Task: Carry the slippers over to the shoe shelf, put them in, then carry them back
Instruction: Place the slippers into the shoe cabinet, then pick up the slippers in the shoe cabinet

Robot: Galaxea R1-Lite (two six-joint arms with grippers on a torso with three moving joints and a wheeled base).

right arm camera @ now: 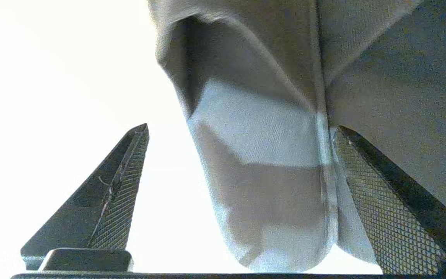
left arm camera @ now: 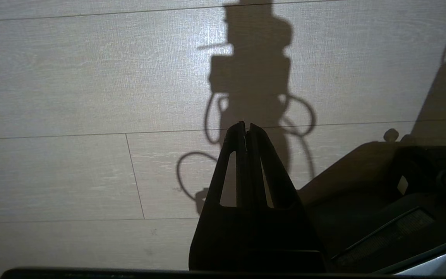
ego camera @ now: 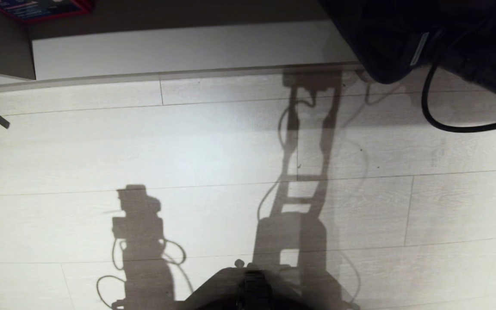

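In the right wrist view the slippers lie side by side on a bright pale surface. One grey-blue slipper [right arm camera: 261,155] sits heel-first between the fingers of my right gripper [right arm camera: 242,127], which is open. One fingertip [right arm camera: 134,155] stands well clear of it and the other [right arm camera: 370,182] rests against its side seam. The second slipper [right arm camera: 393,85] lies just beyond that fingertip. In the head view the shoe shelf [ego camera: 187,49] runs along the top, with its pale base board and a taupe panel. My right arm [ego camera: 424,38] reaches over it at top right. My left gripper [left arm camera: 246,124] hangs shut and empty over the floor.
Pale plank floor [ego camera: 187,150] lies between my base [ego camera: 252,288] and the shelf. A black cable [ego camera: 446,122] loops down from the right arm. A red-edged box [ego camera: 37,6] sits at top left and a small dark scrap [ego camera: 1,120] lies on the floor at the left.
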